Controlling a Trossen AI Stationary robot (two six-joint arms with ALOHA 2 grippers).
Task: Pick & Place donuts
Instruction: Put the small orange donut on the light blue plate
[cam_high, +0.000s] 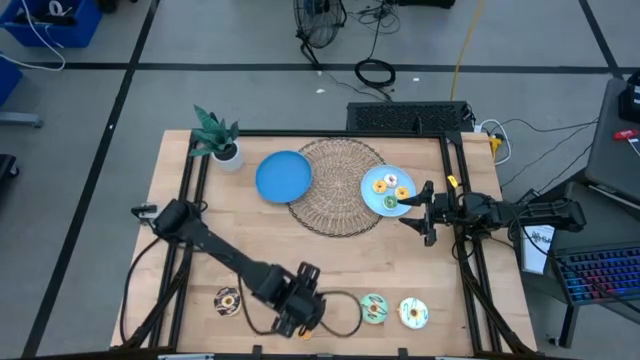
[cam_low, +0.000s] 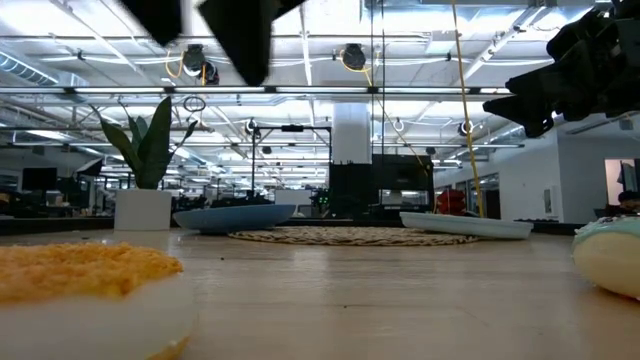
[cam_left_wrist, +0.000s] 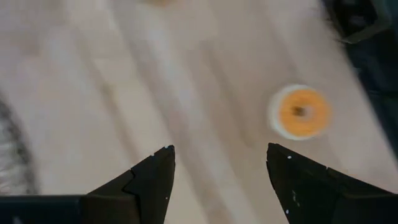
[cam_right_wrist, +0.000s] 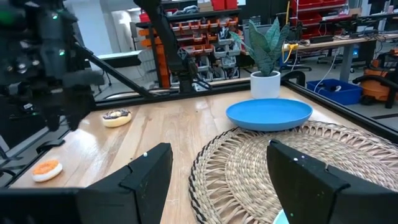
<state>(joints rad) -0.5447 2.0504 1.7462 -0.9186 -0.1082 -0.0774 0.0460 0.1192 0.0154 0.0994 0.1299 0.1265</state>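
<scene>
Three larger donuts lie flat near the table's front edge: chocolate (cam_high: 227, 300), green (cam_high: 373, 308) and white (cam_high: 413, 313). Several tiny donuts sit on the right blue plate (cam_high: 372, 197). My left gripper (cam_high: 300, 318) hangs open and empty above the front edge, between the chocolate and green donuts. Its wrist view (cam_left_wrist: 221, 155) shows an orange-topped donut (cam_left_wrist: 300, 112) beyond the fingers. My right gripper (cam_high: 412, 205) is open and empty (cam_right_wrist: 221, 152) at the near right side of the plate with the tiny donuts, to the right of the wicker mat (cam_right_wrist: 298, 162).
An empty blue plate (cam_high: 284, 176) sits on the left rim of the wicker mat (cam_high: 335, 170). A potted plant (cam_high: 218, 140) stands at the far left corner. A dark cable loops on the table beside my left gripper (cam_high: 345, 315). Bare wood lies between mat and front edge.
</scene>
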